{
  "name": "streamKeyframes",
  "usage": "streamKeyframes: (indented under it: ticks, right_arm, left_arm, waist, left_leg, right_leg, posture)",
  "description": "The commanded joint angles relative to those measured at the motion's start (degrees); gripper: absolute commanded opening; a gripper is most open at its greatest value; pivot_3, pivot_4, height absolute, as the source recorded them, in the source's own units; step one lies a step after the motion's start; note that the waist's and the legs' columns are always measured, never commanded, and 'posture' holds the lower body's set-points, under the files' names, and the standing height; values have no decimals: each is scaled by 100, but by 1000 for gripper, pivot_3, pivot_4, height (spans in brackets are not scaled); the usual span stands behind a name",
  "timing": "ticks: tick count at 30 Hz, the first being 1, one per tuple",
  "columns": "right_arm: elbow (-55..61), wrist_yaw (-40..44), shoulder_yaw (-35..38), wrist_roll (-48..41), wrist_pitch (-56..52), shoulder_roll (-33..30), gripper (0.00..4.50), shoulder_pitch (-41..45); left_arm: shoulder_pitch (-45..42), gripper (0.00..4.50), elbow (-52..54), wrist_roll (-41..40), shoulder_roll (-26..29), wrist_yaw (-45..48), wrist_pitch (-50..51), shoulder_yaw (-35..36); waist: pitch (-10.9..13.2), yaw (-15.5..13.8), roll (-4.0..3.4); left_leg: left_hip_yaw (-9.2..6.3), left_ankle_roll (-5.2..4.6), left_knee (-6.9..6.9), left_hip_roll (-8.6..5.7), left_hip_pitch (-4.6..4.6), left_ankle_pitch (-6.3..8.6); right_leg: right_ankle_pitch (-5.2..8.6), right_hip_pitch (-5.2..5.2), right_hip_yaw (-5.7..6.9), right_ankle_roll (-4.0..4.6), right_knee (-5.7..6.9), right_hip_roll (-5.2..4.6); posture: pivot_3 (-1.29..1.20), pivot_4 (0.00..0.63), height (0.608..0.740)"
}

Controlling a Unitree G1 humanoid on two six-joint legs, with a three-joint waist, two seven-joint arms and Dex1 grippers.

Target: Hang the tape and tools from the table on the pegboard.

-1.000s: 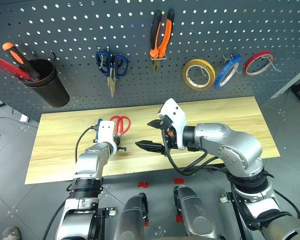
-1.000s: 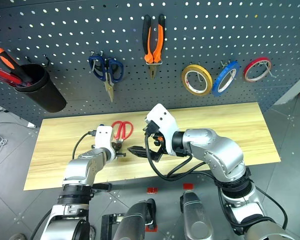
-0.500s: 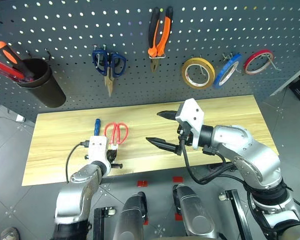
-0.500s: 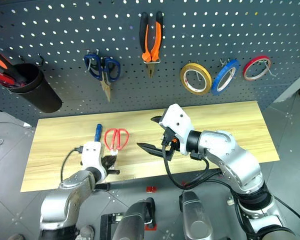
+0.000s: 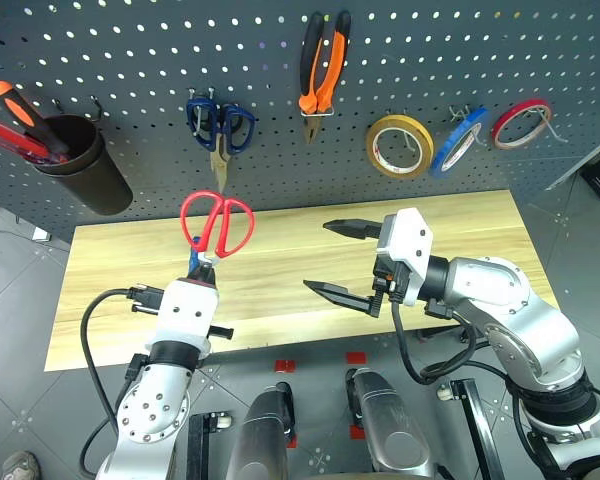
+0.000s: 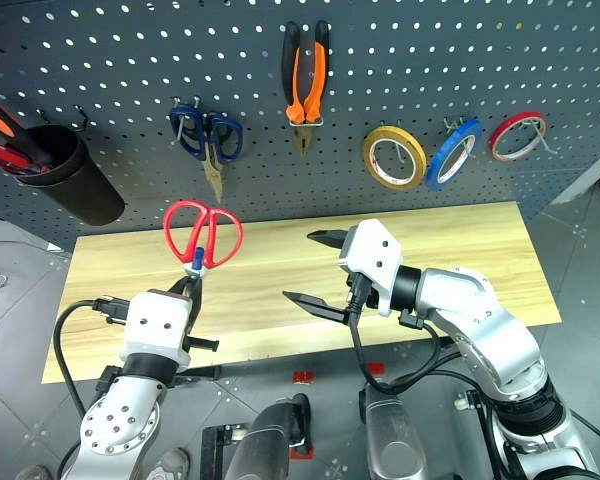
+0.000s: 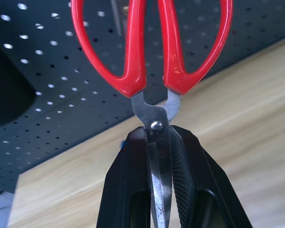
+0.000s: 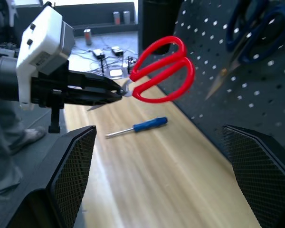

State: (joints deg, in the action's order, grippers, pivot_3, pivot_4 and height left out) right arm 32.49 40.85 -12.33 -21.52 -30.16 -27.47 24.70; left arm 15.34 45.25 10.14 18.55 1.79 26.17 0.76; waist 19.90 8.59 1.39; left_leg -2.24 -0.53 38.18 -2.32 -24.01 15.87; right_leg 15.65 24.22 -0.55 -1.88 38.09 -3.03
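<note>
My left gripper (image 7: 159,142) is clamped on the blades of the red-handled scissors (image 5: 216,222), handles up and forward, long axis running from my fingers toward the pegboard (image 5: 130,60), lifted clear of the table (image 5: 280,270). My right gripper (image 5: 342,258) stands wide open, empty, pointing left. The blue-handled screwdriver (image 8: 137,127) lies on the table under the scissors. Pliers (image 5: 320,65) and tape (image 5: 398,146) hang already. The left arm is nearer the free holes left of the blue-handled scissors (image 5: 220,130)
</note>
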Motion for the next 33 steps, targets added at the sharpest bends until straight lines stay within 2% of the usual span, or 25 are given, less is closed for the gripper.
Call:
streamKeyframes:
  ticks: [1, 7, 14, 33]
  right_arm:
    - [-83, -99, 96, 83, 418, 203, 4500, 136]
    - [-275, -250, 153, 136, 560, 460, 4500, 392]
    - [-379, -342, 197, 124, 541, 572, 4500, 567]
    - [-550, -464, 189, 69, 381, 799, 4500, 883]
  left_arm:
    - [-305, 293, 339, 213, 56, 34, -169, 204]
    - [-986, 293, 289, 356, 245, 284, -303, 181]
    - [-1003, 293, 342, 624, 373, 511, -629, 53]
    - [-2419, 293, -1372, 603, 175, 440, -1030, 192]
  waist:
    - [0, -8, 0]
    - [-1, -19, 2]
    - [-1, -15, 2]
    - [-1, -21, 3]
  left_leg:
    - [0, 0, -4, 0, 0, 0]
    - [2, 0, -2, -2, -3, 0]
    - [3, 0, -2, -1, -2, 0]
    - [-2, -1, 77, -1, 3, -3]
  right_leg:
    - [0, 0, 2, 0, -1, 0]
    - [-1, -1, 1, 0, -4, 1]
    - [-1, -1, -1, 0, -2, 1]
    - [-2, -1, 3, 1, 88, 2]
  posture:
    - [-316, 352, 740]
    - [-310, 345, 740]
    - [-307, 345, 740]
    - [-316, 359, 740]
